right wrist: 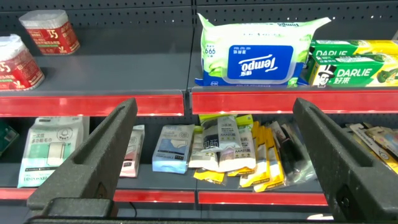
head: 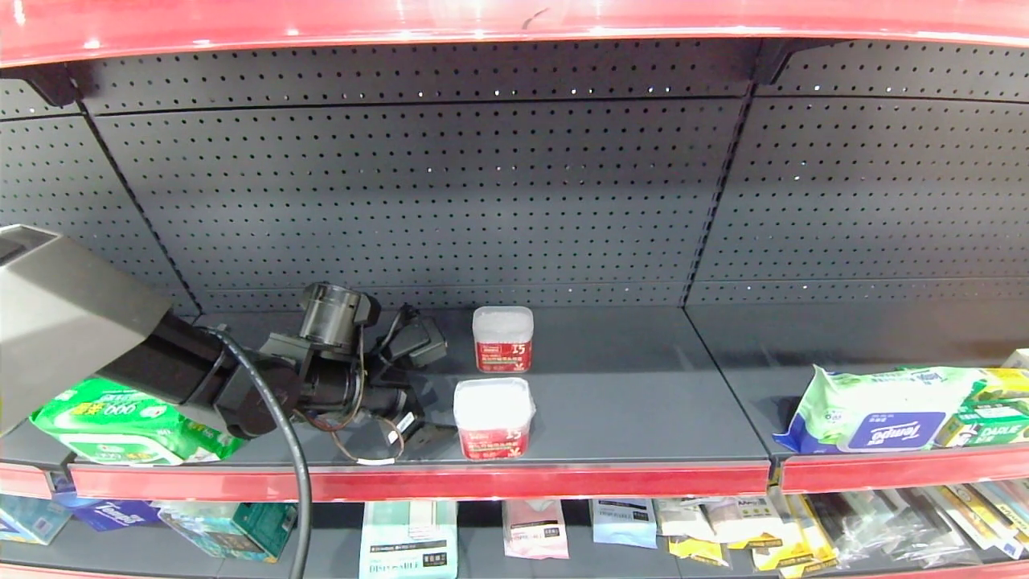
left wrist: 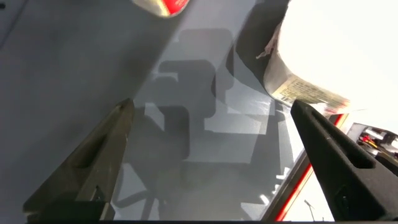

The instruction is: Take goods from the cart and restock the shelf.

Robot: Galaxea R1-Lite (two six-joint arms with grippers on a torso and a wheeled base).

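Black and spread wide, the right gripper [right wrist: 214,102] hangs short of the grey shelf [head: 627,402], holding nothing. At the shelf's front edge a red-labelled, white-topped tub [head: 493,418] stands just beside the left gripper [left wrist: 212,106], whose fingers gape empty. A second tub [head: 502,338] stands behind, apart. I cannot tell what is in them.

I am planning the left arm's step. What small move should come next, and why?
Probably draw the left gripper back off the shelf: it is open and empty, and the front tub already stands beside it, before the rear tub.
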